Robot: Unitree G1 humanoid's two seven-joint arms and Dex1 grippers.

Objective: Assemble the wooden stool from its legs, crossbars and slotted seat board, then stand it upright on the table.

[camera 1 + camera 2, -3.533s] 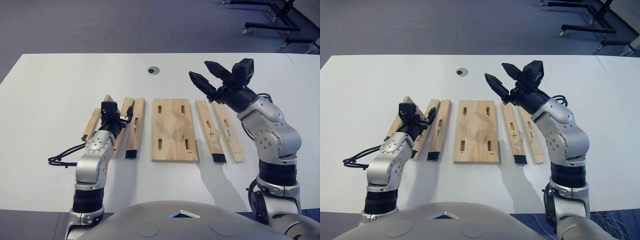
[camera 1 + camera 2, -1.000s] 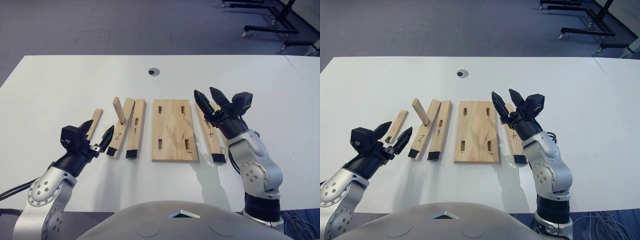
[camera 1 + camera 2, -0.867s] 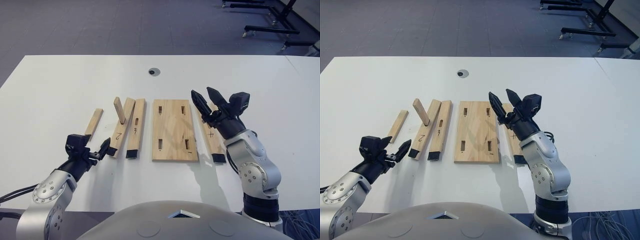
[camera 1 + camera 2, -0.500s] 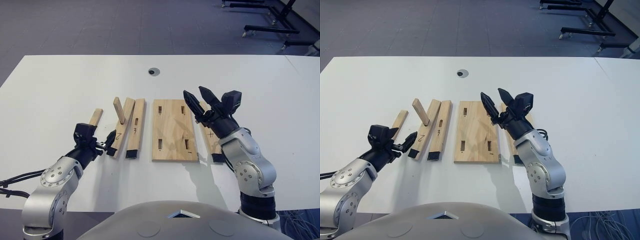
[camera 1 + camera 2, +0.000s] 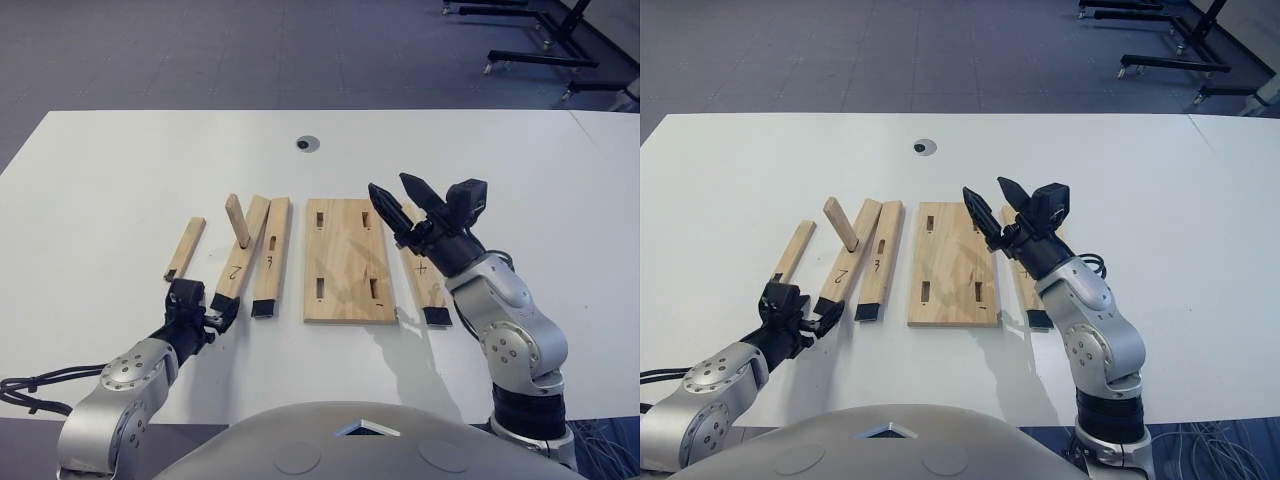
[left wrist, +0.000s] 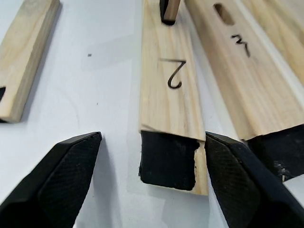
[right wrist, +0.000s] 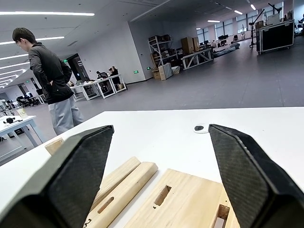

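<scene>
The slotted seat board point(image 5: 347, 260) lies flat mid-table. To its left lie two legs with black ends, marked 2 point(image 5: 240, 262) and 3 point(image 5: 270, 255). A short crossbar point(image 5: 237, 220) stands tilted in leg 2. Another crossbar point(image 5: 185, 248) lies flat farther left. Low at the table, my left gripper point(image 5: 203, 312) is open, its fingers point(image 6: 61, 183) on either side of leg 2's black end point(image 6: 168, 159), apart from it. My right gripper point(image 5: 400, 203) is open in the air over the board's right edge. Beneath it lies a leg marked 4.
The white table point(image 5: 100, 170) has a round grommet hole point(image 5: 307, 142) behind the board. A black cable point(image 5: 30, 385) trails at the front left edge. Metal carts point(image 5: 540, 40) stand on the floor far behind.
My left gripper has let go of the crossbar, now standing in leg 2, pulled back and dropped to leg 2's black end. My right gripper came down and left, over the board's right edge.
</scene>
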